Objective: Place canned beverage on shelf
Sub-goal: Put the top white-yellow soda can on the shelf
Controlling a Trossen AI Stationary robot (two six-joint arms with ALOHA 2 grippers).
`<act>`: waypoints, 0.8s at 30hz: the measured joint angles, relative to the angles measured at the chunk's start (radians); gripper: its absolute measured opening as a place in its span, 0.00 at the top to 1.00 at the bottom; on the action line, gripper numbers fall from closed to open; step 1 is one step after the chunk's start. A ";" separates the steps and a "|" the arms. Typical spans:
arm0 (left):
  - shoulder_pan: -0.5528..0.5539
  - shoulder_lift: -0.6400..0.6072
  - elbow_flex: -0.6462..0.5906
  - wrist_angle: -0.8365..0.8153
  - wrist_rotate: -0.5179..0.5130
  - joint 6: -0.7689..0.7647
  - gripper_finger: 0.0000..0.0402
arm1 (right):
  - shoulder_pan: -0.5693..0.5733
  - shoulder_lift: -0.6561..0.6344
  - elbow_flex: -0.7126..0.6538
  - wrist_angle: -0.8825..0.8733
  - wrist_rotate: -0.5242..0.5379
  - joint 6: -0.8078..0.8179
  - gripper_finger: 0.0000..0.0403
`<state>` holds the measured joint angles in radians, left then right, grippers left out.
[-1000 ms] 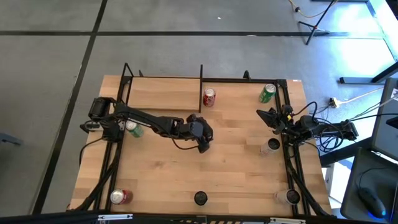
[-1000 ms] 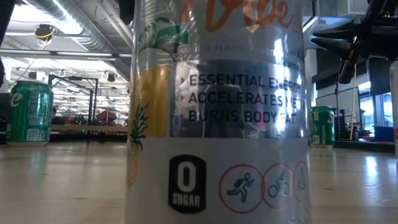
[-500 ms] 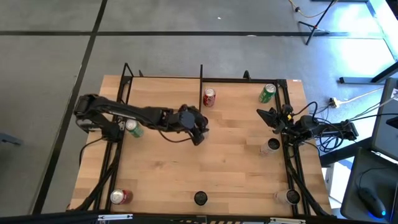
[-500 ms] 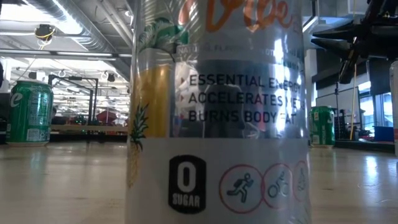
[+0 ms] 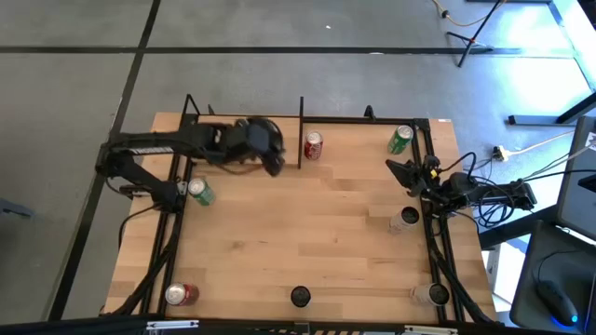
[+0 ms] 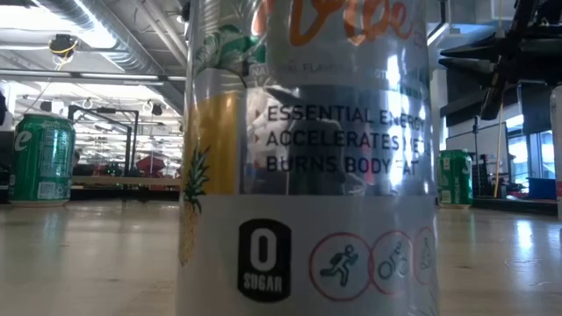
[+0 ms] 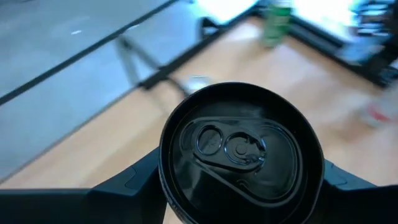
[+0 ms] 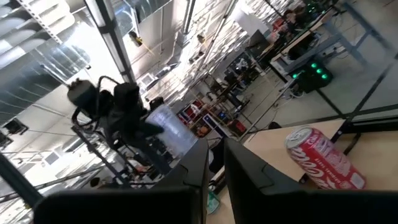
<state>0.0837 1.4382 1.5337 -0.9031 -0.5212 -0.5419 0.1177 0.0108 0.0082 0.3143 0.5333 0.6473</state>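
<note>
Carried up from mid-worktop in the last 1 second, the pale can with a black lid (image 7: 241, 153) is now held over the shelf (image 5: 244, 138), clamped in the left claw (image 5: 264, 149). It should be lowered upright, then released. Right claw (image 5: 399, 174) is parked, nearly closed, empty.

Your left claw (image 5: 272, 164) reaches far across the back, its fingers clamped; your right claw (image 5: 393, 170) rests at the side with fingers together.
</note>
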 joint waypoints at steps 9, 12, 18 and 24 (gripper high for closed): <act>0.342 -0.063 -0.023 -0.177 0.012 0.031 0.44 | 0.000 0.000 0.000 -0.004 0.087 -0.027 0.90; 0.460 -0.059 -0.054 -0.185 0.052 0.085 0.44 | 0.000 0.000 0.000 -0.005 0.111 -0.028 0.90; 0.649 -0.058 -0.171 -0.110 0.127 0.143 0.44 | 0.000 0.000 0.000 -0.010 0.131 -0.028 0.90; 0.782 -0.059 -0.237 0.036 0.196 0.235 0.43 | 0.000 0.000 0.000 -0.031 0.170 -0.028 0.90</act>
<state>0.8654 1.3792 1.2968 -0.8668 -0.3252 -0.3073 0.1177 0.0109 0.0082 0.2829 0.7028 0.6189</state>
